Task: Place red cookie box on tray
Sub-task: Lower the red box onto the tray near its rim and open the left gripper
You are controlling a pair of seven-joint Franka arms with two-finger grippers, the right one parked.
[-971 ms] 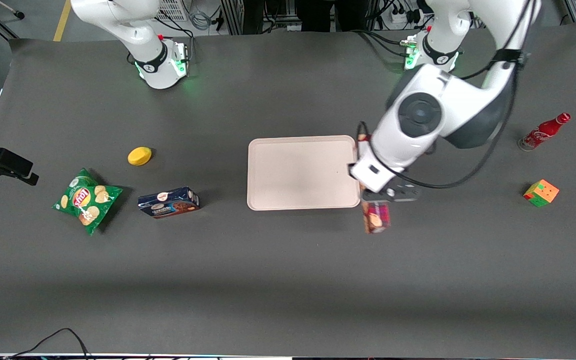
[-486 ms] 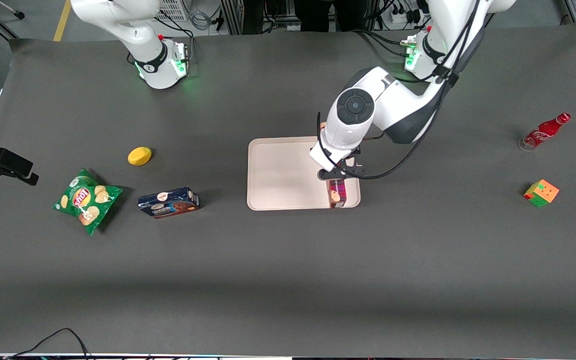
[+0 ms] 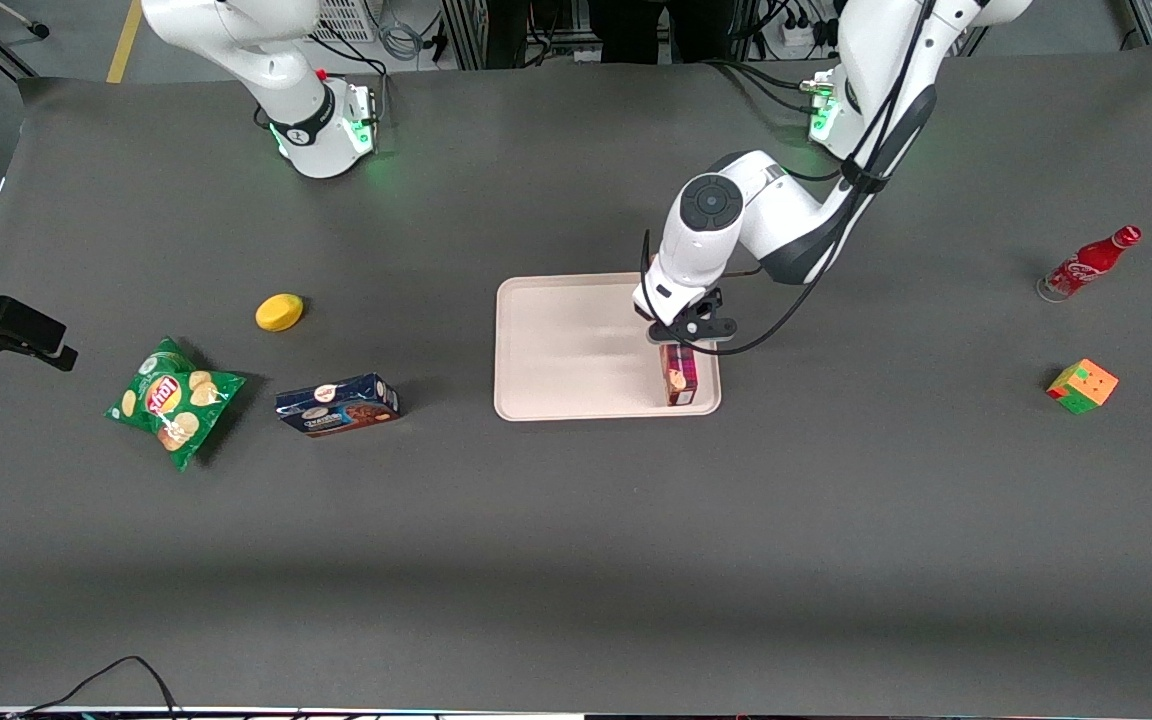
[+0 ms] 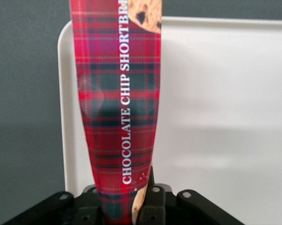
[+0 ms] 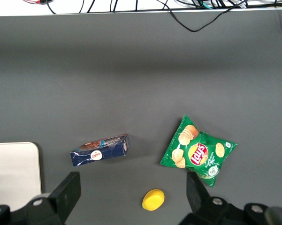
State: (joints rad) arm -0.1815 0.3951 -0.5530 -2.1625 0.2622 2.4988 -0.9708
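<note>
The gripper (image 3: 681,335) sits a little right of centre in the front frame, above the right part of the tray (image 3: 576,345), its fingers (image 4: 152,206) clamped on the red cookie box (image 3: 679,374). The box is over the tray's lower right corner, close to the rim; whether it touches the tray surface cannot be told. In the wrist view the plaid carton runs lengthwise along the tray's edge.

Hand (image 3: 679,338) over tray (image 3: 566,350), red cookie box (image 3: 679,375) beneath.
</note>
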